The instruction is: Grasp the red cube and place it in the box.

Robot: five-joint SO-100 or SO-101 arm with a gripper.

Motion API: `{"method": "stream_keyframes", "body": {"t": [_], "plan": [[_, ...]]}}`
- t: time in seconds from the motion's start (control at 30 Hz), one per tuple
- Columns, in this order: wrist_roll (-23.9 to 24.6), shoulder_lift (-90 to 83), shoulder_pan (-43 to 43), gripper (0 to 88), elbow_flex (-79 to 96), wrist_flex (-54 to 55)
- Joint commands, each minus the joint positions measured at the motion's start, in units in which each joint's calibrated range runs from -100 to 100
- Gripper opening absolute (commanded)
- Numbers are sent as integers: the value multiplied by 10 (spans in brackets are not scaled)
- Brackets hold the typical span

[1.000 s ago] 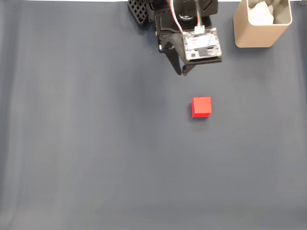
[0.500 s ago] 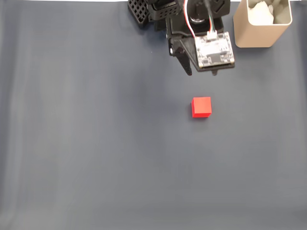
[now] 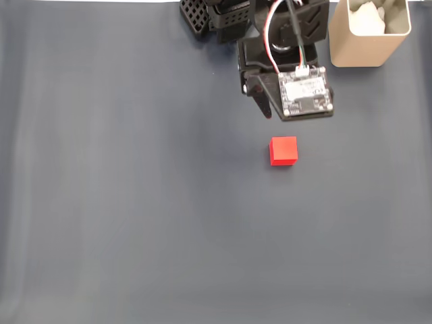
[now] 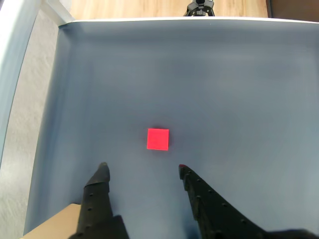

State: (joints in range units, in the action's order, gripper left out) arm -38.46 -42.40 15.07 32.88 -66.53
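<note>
Red cube point(image 3: 283, 150) at frame centre, untouched on desk point(image 3: 121, 202); hand point(image 4: 141, 168), spread wide, has advanced toward it, grasp pending.

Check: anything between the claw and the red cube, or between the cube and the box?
Nothing visible. In the wrist view the open claw faces the red cube across bare mat. In the fixed view the mat between the cube and the box is bare, apart from the arm above it.
</note>
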Motion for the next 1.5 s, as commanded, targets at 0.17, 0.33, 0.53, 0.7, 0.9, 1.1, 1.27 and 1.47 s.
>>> {"method": "stream_keyframes", "body": {"t": [0.17,0.33,0.53,0.7,0.9,1.1,1.27,1.47], "plan": [[-11,36,0,427,-7,63],[-22,59,0,440,7,94],[-32,75,-5,443,48,132],[-39,85,-22,447,82,166],[-45,97,-41,450,112,198],[-46,100,-41,452,133,218],[-44,102,-32,453,143,230],[-42,109,-21,455,153,244]]}}
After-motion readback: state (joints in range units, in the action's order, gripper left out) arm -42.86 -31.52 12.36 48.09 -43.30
